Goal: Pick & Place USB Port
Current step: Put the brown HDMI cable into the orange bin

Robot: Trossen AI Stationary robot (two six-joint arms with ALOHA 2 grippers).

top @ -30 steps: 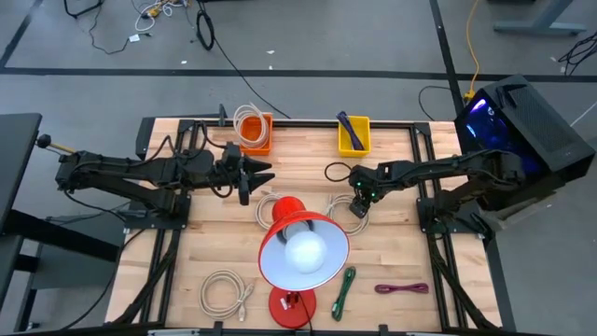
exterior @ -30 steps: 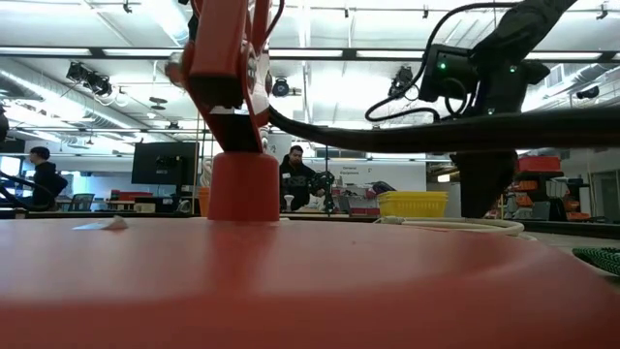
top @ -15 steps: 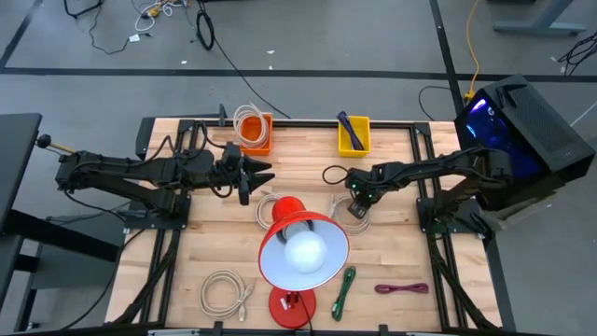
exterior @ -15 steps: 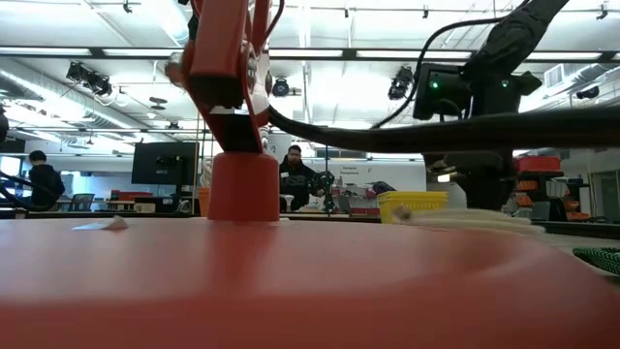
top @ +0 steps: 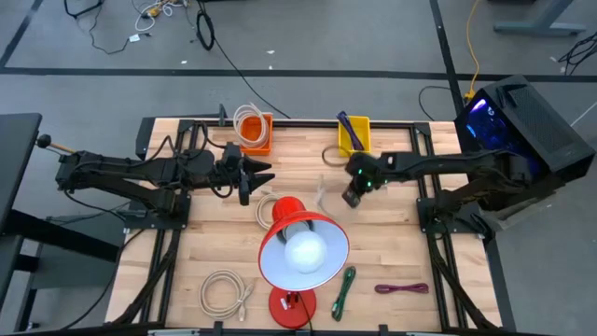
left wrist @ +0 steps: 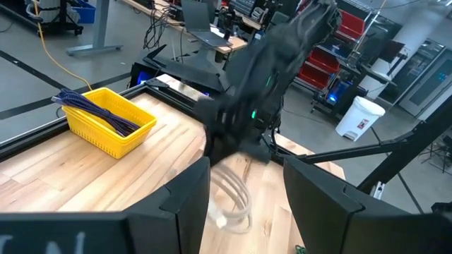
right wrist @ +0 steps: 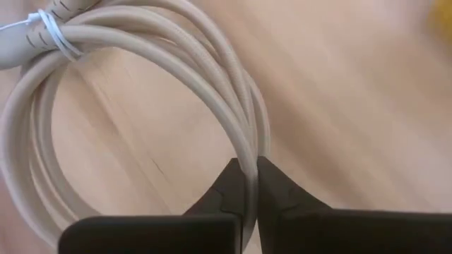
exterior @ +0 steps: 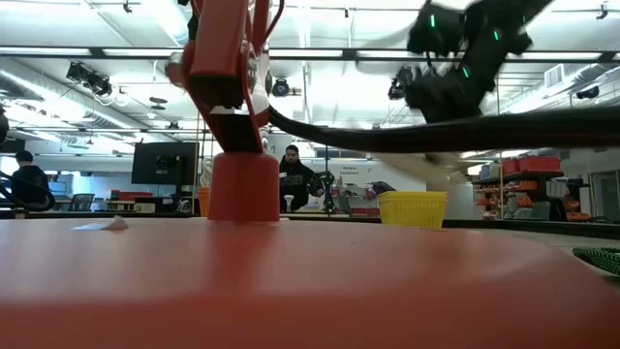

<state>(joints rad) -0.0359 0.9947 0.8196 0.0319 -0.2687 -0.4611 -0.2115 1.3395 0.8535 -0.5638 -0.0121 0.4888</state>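
Two arms are over the worktop (top: 392, 252), and only the right one carries anything. My right gripper (right wrist: 246, 185) has its fingers (right wrist: 228, 189) closed on a strand of the coiled beige USB cable (right wrist: 134, 85); the wrist camera shows the loop bound with a thin white tie at one end and hanging from the pinch above the wood. From overhead the right gripper (top: 353, 192) sits between the yellow bin (top: 353, 136) and the shade of the red lamp (top: 303, 252), with the pale cable (top: 324, 196) trailing just beside it on the lamp side — blurred, so I can't make out its exact shape there. The low camera shows that arm high in the frame, above the yellow bin (exterior: 412, 208).

My left gripper (top: 256, 173) waits near the orange bin (top: 257, 136), which holds another beige coil, and its fingers (left wrist: 318, 204) stand partly open with nothing between them.

Elsewhere on the worktop: a white coiled cable (top: 226, 294) near the front edge, a green cable (top: 343, 291) beside the lamp base, and a purple cable (top: 402, 288) farther right. The yellow bin (left wrist: 106, 121) holds dark blue-purple cables. A person (exterior: 294, 179) sits at a desk in the room beyond.
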